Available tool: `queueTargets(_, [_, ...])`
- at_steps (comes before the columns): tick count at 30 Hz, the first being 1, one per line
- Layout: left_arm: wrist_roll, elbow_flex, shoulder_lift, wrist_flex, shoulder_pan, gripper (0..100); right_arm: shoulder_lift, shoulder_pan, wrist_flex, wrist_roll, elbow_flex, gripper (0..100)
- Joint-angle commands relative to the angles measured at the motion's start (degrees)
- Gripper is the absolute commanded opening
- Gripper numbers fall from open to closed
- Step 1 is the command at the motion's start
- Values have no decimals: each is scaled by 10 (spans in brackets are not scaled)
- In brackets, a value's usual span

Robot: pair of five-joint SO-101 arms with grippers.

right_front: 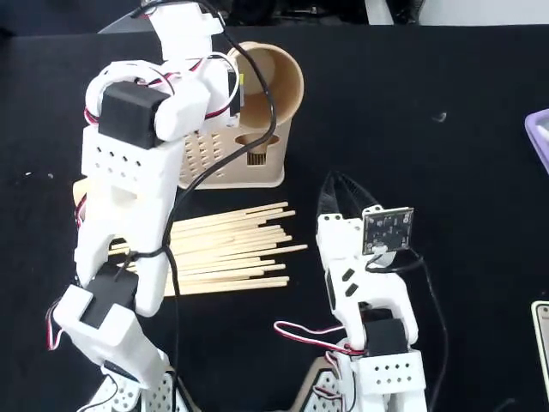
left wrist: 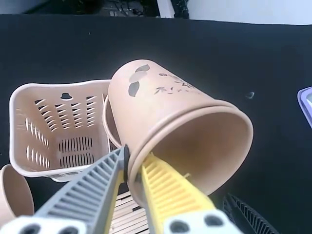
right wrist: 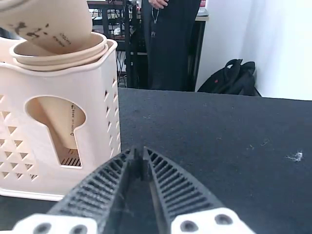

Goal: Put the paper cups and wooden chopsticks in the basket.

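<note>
My left gripper (left wrist: 127, 156) is shut on the rim of a tan paper cup (left wrist: 180, 126), which is tilted over one end of the beige slotted basket (left wrist: 58, 126). In the high view this cup (right_front: 270, 77) hangs above the basket (right_front: 227, 159). Another cup (right wrist: 63, 48) sits in that end of the basket, right under the held one. A third cup (left wrist: 12, 195) lies on its side on the table beside the basket. Wooden chopsticks (right_front: 227, 249) lie in a loose pile in front of the basket. My right gripper (right wrist: 143, 158) is shut and holds nothing, low over the table right of the pile.
The table is covered in black cloth (right_front: 429, 172). A purple container (right_front: 539, 133) pokes in at the right edge, and a pale flat object (right_front: 542, 322) lies lower on that edge. The left arm's body (right_front: 129, 197) stands over the pile's left end.
</note>
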Motion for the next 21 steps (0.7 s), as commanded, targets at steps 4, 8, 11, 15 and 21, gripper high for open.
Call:
queueTargets(4, [-2, -32, -11, 32, 10, 31, -11, 11, 3, -1, 1, 18])
queueTargets(8, [-3, -25, -5, 35, 5, 33, -11, 11, 3, -1, 1, 18])
queueTargets(11, [-10, -15, -4, 34, 8, 33, -11, 11, 3, -1, 1, 18])
queueTargets(15, [-40, 2, -4, 33, 10, 34, -11, 11, 3, -1, 1, 18])
queueTargets(21, [-56, 12, -4, 18, 8, 108, -11, 11, 3, -1, 1, 18])
